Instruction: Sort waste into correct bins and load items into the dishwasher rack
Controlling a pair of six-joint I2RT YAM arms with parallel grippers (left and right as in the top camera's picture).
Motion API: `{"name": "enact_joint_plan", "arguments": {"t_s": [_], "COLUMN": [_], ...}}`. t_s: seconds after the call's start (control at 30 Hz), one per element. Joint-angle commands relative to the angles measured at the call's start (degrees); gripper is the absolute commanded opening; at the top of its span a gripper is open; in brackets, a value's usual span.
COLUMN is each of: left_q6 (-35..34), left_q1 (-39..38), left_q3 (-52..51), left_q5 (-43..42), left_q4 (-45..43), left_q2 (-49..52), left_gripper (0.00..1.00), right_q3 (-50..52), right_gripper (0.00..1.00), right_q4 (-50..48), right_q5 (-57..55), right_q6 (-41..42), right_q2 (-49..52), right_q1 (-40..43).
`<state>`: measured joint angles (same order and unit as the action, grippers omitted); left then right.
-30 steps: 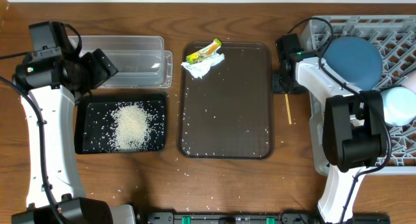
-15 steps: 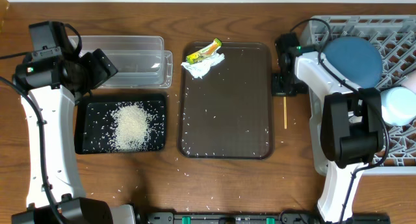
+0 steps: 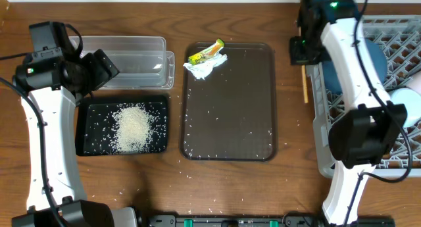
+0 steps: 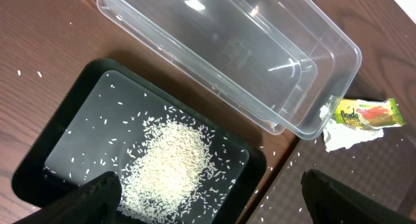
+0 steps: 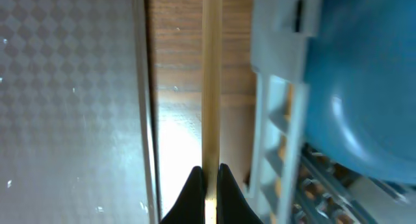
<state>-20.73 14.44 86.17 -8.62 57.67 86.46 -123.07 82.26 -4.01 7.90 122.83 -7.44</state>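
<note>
My right gripper [image 3: 303, 56] [image 5: 210, 185] is shut on a thin wooden chopstick [image 3: 305, 89] [image 5: 211, 87], held in the air along the left side of the grey dishwasher rack [image 3: 329, 29] [image 5: 279, 120]. A dark blue dish [image 3: 378, 56] [image 5: 357, 87] and a light blue bowl [image 3: 404, 108] sit in the rack. My left gripper [image 3: 104, 70] [image 4: 224, 204] hangs open above the black tray [image 3: 89, 145] [image 4: 78, 107], which holds the rice heap [image 3: 135, 127] [image 4: 175, 159]. The clear tub [image 3: 131, 59] [image 4: 234, 49] lies behind it. A yellow-green wrapper [image 3: 206, 51] [image 4: 367, 112] and a paper scrap [image 3: 205, 67] [image 4: 348, 136] lie on the brown serving tray.
The brown serving tray [image 3: 227, 115] in the middle carries scattered rice grains. A few loose grains lie on the wooden table in front of it. The right arm reaches over the rack's left half.
My right gripper has shut on the chopstick, lifted it off the table beside the tray and carried it back and right to the rack's edge. The left arm has not moved.
</note>
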Motion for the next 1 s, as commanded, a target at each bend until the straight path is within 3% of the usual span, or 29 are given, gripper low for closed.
{"name": "enact_joint_plan", "arguments": {"t_s": [0.0,0.5,0.87,0.9,0.97], "left_q6": [0.33,0.35,0.33,0.33,0.35], "left_q1": [0.17,0.17,0.17,0.17,0.17], "left_q3": [1.27,1.27,1.27,1.27,1.29], "left_q5": [0.31,0.31,0.31,0.31,0.31], "left_q4": [0.15,0.15,0.15,0.15,0.15], "left_q2": [0.02,0.02,0.02,0.02,0.02], "left_gripper": [0.92,0.92,0.92,0.92,0.92], "right_q3": [-1.77,1.2,8.37,8.68,9.11], "right_gripper": [0.01,0.01,0.01,0.02,0.13], "right_q4": [2.25,2.67,-1.64,-1.62,-1.31], "right_q5": [0.22,3.65,11.76,11.76,11.8], "right_q6": [-6.32,-13.16,-16.87,-16.85,-16.74], "right_q2": [-0.37,-0.35,-0.35,-0.35,-0.35], "right_q1": [2.89,14.88,15.67,15.61,15.63]}}
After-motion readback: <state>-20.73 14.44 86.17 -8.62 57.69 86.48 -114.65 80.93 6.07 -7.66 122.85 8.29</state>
